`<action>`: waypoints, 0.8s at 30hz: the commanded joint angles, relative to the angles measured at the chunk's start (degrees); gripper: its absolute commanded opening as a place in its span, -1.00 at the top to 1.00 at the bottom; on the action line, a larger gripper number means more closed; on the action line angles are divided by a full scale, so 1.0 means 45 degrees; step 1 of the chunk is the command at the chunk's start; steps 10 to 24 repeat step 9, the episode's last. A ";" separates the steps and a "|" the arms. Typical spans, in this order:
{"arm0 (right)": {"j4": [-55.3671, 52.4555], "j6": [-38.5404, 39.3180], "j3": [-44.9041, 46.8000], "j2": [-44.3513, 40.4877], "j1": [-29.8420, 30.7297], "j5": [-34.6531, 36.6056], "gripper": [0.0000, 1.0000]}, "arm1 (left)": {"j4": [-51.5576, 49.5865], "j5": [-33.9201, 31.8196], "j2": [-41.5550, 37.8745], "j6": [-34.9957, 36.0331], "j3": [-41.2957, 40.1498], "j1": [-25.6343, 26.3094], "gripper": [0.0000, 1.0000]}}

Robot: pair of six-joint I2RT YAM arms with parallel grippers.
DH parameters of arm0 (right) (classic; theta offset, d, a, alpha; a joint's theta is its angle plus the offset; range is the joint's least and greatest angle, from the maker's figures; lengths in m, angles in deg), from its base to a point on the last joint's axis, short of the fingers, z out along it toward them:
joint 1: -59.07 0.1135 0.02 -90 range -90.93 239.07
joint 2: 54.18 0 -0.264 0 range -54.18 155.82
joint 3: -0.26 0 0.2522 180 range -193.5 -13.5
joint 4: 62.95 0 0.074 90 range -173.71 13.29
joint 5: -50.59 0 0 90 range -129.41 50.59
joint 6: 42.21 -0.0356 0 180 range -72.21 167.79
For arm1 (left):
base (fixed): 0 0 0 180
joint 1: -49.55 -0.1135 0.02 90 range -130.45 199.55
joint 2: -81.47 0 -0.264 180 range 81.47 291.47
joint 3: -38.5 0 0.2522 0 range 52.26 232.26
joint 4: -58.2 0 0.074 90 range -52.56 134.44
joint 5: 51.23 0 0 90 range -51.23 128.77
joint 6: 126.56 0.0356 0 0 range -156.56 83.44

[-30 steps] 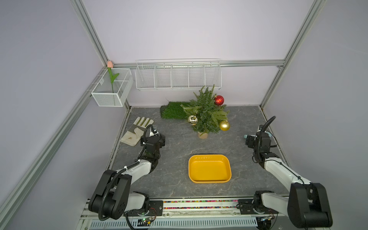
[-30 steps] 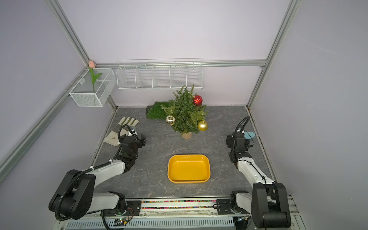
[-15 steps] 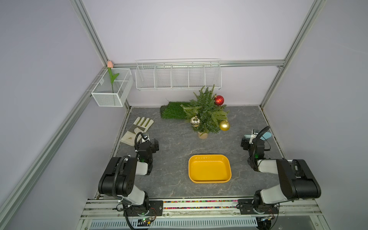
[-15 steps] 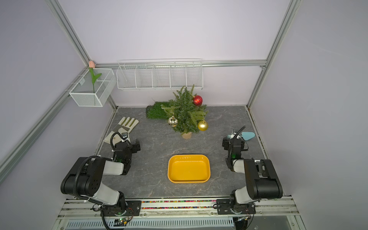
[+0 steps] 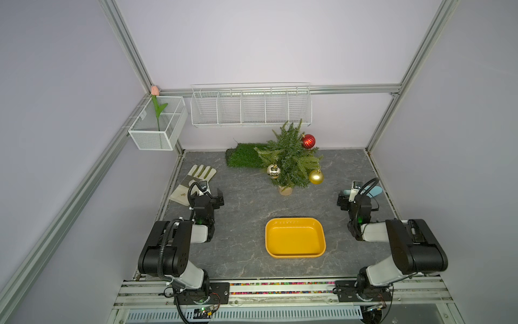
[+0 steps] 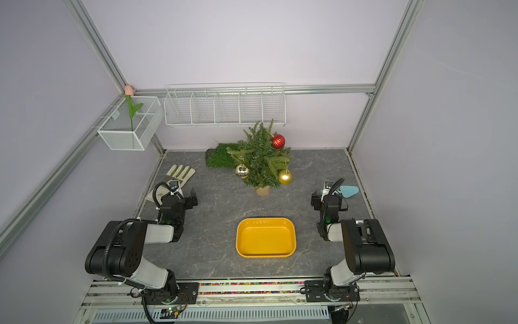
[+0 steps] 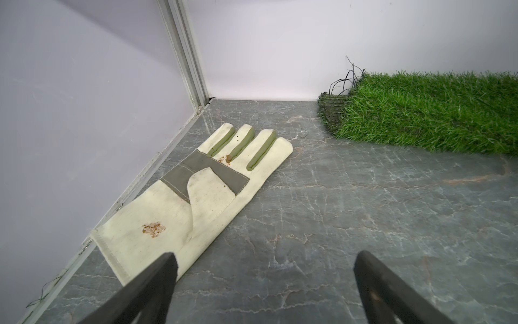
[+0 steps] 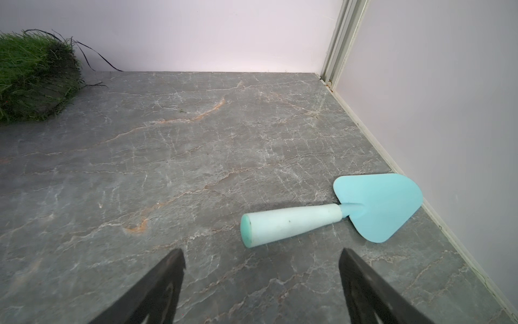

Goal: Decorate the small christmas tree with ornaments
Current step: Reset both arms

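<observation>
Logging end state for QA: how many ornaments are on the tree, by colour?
red ornament: 1
gold ornament: 1
silver ornament: 1
Total: 3, all hanging on the small christmas tree.

Lighting is bright, even and diffuse from overhead. Shadows are soft and short; a faint one lies under the trowel [image 8: 291,224] in the right wrist view. Pinpoint glare on the gold ornament [image 5: 316,177]; dull sheen on the table [image 7: 350,196]. Top views sharp. Wrist views stretch toward their edges.
</observation>
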 commanded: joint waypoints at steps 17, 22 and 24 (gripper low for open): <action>0.0429 0.0212 0.0044 0.0004 0.0031 -0.0125 -0.78 | 0.0384 0.0030 -0.0025 -0.0171 0.0047 -0.0079 -0.99; 0.0429 0.0212 0.0044 0.0004 0.0031 -0.0125 -0.78 | 0.0384 0.0030 -0.0025 -0.0171 0.0047 -0.0079 -0.99; 0.0429 0.0212 0.0044 0.0004 0.0031 -0.0125 -0.78 | 0.0384 0.0030 -0.0025 -0.0171 0.0047 -0.0079 -0.99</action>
